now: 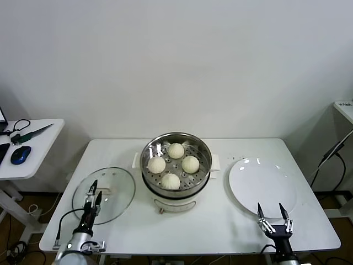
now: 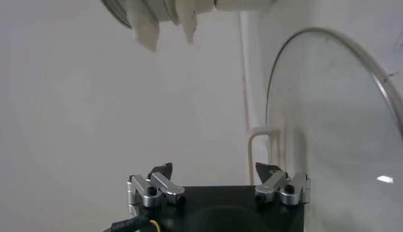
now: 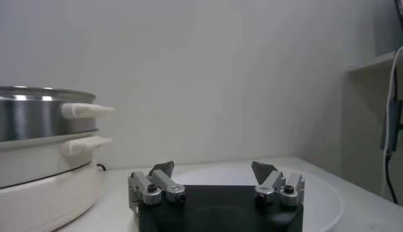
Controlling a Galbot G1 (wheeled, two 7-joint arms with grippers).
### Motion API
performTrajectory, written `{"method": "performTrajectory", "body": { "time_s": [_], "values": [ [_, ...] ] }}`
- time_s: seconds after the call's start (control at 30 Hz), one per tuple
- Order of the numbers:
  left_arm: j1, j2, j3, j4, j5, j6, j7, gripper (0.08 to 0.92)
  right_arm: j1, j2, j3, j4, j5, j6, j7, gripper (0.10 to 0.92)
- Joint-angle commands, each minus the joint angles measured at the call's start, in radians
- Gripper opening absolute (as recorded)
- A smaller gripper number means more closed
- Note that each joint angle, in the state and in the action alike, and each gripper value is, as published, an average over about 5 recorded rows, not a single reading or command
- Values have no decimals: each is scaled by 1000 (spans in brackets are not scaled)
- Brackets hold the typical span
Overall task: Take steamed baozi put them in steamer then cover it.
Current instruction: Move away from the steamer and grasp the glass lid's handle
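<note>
The steamer (image 1: 177, 194) stands uncovered at the table's middle, with several cream-white baozi (image 1: 176, 150) lying on its perforated tray. The cover (image 1: 118, 190), a clear glass lid, lies flat on the table to the steamer's left. My left gripper (image 1: 92, 190) hovers open over the cover's left part with nothing between its fingers. In the left wrist view the left gripper (image 2: 214, 171) sits beside the cover (image 2: 334, 126). My right gripper (image 1: 271, 210) is open and empty at the near edge of a white plate (image 1: 262, 182). In the right wrist view the right gripper (image 3: 213, 169) faces the plate, with the steamer (image 3: 38, 120) off to one side.
The white table (image 1: 220, 226) carries only the steamer, the cover and the bare plate (image 3: 315, 195). A side table (image 1: 33, 141) at far left holds a blue mouse (image 1: 20, 154) and cables. A shelf edge (image 1: 345, 105) and a hanging cable stand at far right.
</note>
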Motion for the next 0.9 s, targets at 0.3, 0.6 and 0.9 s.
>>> {"method": "performTrajectory", "body": {
  "time_s": [0.3,0.6,0.9],
  "values": [
    [-146,4,11,165,28,18,0,821,-12,27,2,-14,-3,37,1,823],
    [-125,8,14,148,11,22,3,673,-10,32,-5,-17,-7,38,-1,823],
    [-86,9,21,120,7,20,20,413,-6,35,-6,-10,-10,38,-2,823]
  ]
}}
